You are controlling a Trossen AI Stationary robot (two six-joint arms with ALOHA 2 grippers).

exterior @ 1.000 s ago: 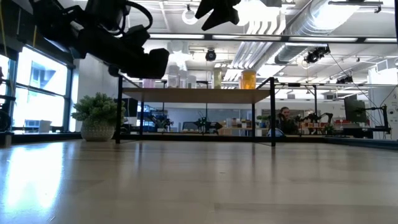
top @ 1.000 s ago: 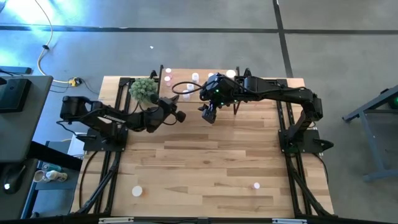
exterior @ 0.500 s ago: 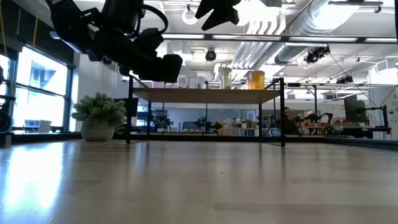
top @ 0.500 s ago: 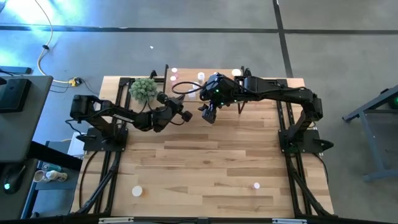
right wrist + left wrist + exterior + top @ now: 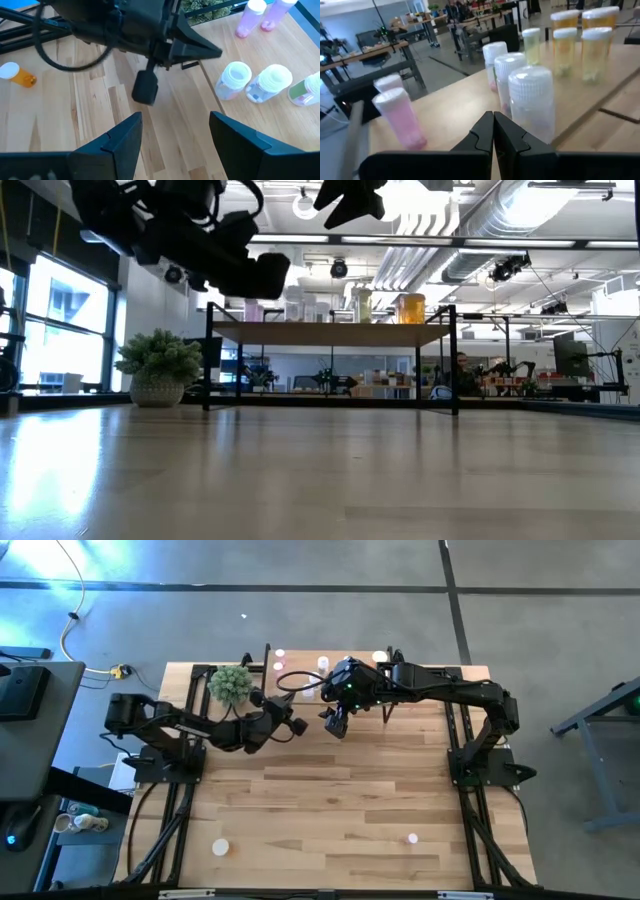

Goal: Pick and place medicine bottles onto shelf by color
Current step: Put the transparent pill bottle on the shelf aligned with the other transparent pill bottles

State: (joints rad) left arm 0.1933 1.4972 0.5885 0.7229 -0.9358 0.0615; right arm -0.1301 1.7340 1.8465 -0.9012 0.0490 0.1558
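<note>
The left end effector is hovering with its fingers pressed together just before the whitish bottles standing on the shelf at the bench's far edge. The right end effector, fingers spread apart and empty, is hanging beside it above the bench.

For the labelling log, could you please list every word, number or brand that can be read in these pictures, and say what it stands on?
No readable text in any view.
Medicine bottles on the shelf: no print can be made out on them.
Fallen orange bottle on the table: no label shows.
Left gripper and right gripper: no markings show.
Room signs behind: too small to read.
</note>
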